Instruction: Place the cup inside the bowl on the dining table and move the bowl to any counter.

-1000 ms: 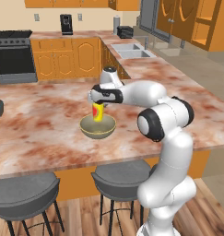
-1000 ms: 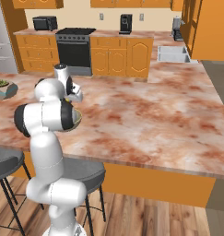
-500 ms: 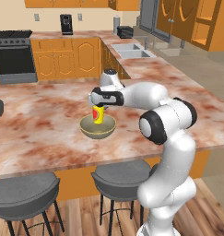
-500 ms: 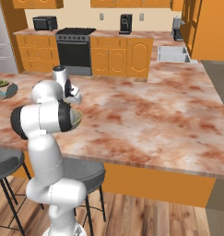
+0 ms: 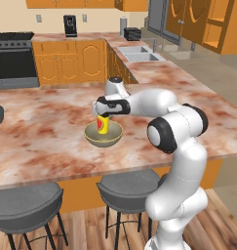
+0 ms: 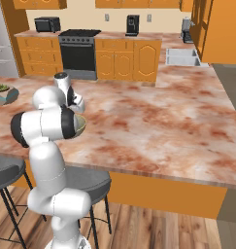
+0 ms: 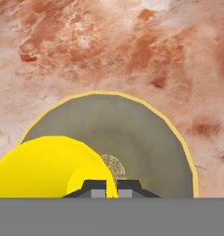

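Holding the cup [image 5: 104,125] by its rim, the gripper [image 5: 103,116] pinches it over the bowl [image 5: 104,136] near the dining table's [image 5: 42,132] front edge; lower it straight, release once seated; the robot's arm hides cup and most of the bowl in the right base view.
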Robot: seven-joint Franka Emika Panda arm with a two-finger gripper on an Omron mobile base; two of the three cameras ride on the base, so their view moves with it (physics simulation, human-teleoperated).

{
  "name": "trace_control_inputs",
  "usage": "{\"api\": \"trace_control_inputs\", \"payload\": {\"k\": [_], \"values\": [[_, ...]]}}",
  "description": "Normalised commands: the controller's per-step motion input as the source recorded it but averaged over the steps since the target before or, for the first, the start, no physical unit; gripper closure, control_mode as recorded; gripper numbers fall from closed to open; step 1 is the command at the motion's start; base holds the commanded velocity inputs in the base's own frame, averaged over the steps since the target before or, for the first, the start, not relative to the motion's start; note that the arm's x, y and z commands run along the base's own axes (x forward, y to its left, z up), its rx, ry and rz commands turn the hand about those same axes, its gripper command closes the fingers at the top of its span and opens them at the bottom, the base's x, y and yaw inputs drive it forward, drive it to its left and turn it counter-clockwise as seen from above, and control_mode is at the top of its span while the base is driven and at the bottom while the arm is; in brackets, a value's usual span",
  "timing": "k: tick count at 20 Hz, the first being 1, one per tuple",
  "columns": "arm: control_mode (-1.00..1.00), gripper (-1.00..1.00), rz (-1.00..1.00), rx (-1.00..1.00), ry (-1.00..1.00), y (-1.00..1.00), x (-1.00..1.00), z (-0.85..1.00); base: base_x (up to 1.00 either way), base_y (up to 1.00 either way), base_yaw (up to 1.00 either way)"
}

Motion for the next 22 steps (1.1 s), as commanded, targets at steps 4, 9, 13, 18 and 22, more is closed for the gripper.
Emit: {"api": "trace_control_inputs", "payload": {"k": [4, 9, 13, 18, 22], "values": [[-1.00, 1.00, 0.00, 0.00, 0.00, 0.04, 0.00, -0.15, 0.00, 0.00, 0.00], [-1.00, 1.00, 0.00, 0.00, 0.00, 0.03, 0.00, -0.06, 0.00, 0.00, 0.00], [-1.00, 1.00, 0.00, 0.00, 0.00, 0.02, 0.00, -0.04, 0.00, 0.00, 0.00], [-1.00, 1.00, 0.00, 0.00, 0.00, 0.00, 0.00, -0.09, 0.00, 0.00, 0.00], [-1.00, 1.00, 0.00, 0.00, 0.00, 0.00, 0.00, -0.13, 0.00, 0.00, 0.00]]}}
